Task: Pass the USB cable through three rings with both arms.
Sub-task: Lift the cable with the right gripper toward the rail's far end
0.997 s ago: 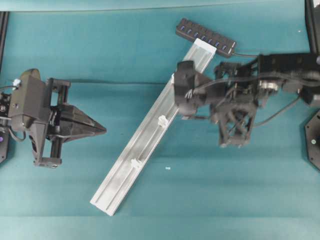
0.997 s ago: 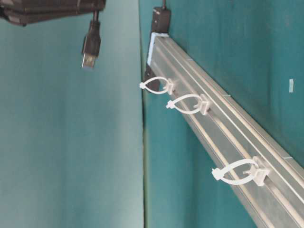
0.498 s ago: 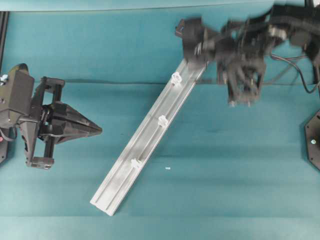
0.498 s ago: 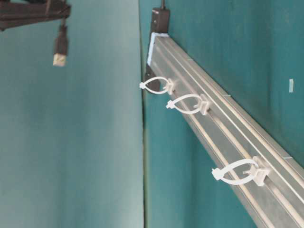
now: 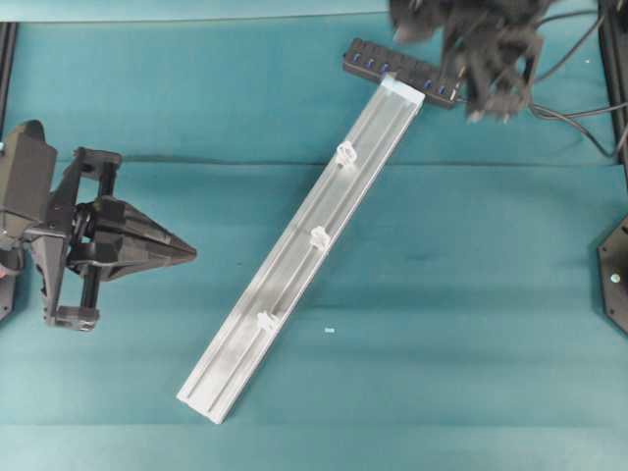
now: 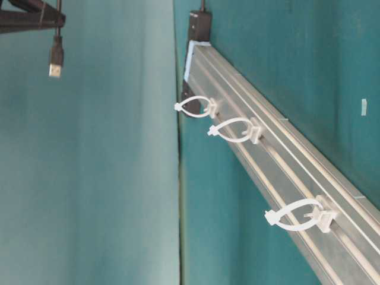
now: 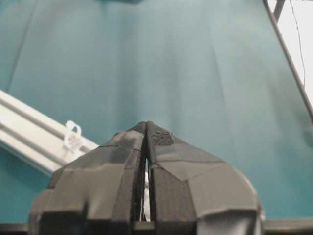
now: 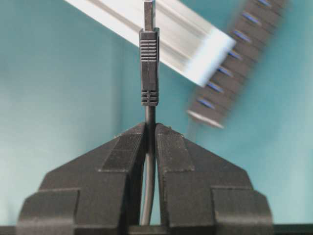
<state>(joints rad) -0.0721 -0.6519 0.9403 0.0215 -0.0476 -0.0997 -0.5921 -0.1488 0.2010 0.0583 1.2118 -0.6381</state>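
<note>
At the far right, the right gripper (image 8: 150,128) pinches the USB cable (image 8: 149,68) just behind its plug, above the hub (image 5: 402,73). The rail (image 5: 299,255) runs near-left, its rings (image 5: 344,154) unthreaded. The left gripper (image 5: 182,254) waits pressed together.

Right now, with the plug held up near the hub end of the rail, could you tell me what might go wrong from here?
1. The right end effector pinches only the thin cord just behind the plug, so the USB cable could slip or swivel.
2. The rings are small loops; a slightly misaligned plug may catch on one.
3. The left end effector is shut and off to the side of the rail, so it must open before it can take the cable.
</note>
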